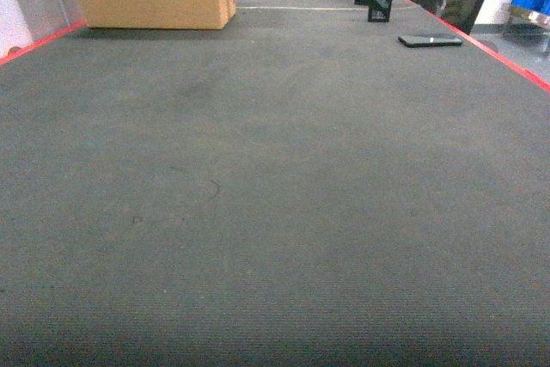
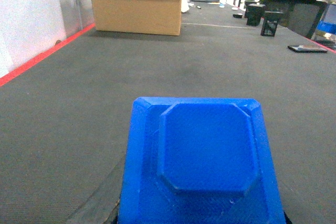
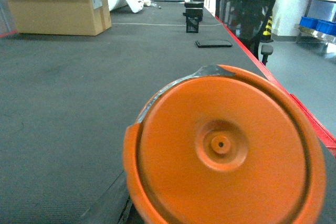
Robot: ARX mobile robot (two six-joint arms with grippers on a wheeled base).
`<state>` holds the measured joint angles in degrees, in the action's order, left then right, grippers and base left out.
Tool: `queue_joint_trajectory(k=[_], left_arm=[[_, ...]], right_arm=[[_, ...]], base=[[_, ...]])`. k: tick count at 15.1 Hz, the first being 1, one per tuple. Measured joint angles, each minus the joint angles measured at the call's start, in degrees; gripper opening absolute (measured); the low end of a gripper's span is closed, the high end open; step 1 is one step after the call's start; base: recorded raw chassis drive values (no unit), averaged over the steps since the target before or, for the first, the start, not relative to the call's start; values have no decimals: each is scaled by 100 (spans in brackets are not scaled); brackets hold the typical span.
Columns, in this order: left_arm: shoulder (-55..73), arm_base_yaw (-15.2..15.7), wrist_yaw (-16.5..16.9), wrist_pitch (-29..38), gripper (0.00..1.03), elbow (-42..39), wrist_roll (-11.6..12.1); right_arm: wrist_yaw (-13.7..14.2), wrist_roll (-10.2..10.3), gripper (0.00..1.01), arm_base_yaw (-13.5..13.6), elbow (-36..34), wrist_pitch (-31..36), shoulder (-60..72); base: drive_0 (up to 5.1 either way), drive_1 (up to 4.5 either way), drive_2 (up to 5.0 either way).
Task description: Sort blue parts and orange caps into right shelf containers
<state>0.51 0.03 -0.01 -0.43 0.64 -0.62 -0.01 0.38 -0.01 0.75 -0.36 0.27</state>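
Ahead of both tools: a wide dark-grey carpeted tabletop (image 1: 275, 212) edged with red tape, no arms visible in the head view. Far off past the left tool sits a big brown cardboard box (image 2: 137, 6); far off past the right tool, a black mesh office chair (image 3: 245, 9) and bright-blue plastic crates on a metal shelf (image 3: 319, 24), only partly in frame. Those crates look like the drop targets, well apart from both tools.

Left wrist view is filled low-centre by a blue moulded plastic part with an octagonal raised centre and a sloped skirt (image 2: 202, 161). Right wrist view is filled by a round orange plastic cap with a raised rim and a small centre boss (image 3: 226, 150). Each sits directly in front of its camera, so likely carried, but only parts of both tools' fingers show. The left and right tool each stand a little under half open; can't tell where contact is.

Handling, my read:
- both stiff, light moulded plastic, not fragile
- surfaces smooth, so slippery under a shallow pinch
- blue part: the sloped skirt may squeeze out; take the outer straight edges
- cap: thin disc; pinch across the rim, not the face
- dark strip along the cap's edge is unclear
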Motion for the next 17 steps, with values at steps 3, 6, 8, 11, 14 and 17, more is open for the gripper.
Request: queue_joint_trajectory(k=[3,6,8,11,14,17], left_arm=[[0,0,-2,2,42,0,0],[0,2,-9,0,42,0,0],[0,2,-2,0,42,0,0],[0,2,-2,2,42,0,0],[0,2,-2,0,42,0,0],[0,2,-2,0,42,0,0]], right_arm=[[-4,0,43,0,0,0,0],[-2,0,43,0,0,2,0],[0,0,43,0,0,0,0],[-2,0,43,0,0,0,0],[-2,0,43,0,0,0,0],[-2,0,43,0,0,0,0]], base=[[0,0,0],[0,0,0],[-78,-78,-78],[-159,-159,-159],[-150,-150,-150],[-159,-159,-159]])
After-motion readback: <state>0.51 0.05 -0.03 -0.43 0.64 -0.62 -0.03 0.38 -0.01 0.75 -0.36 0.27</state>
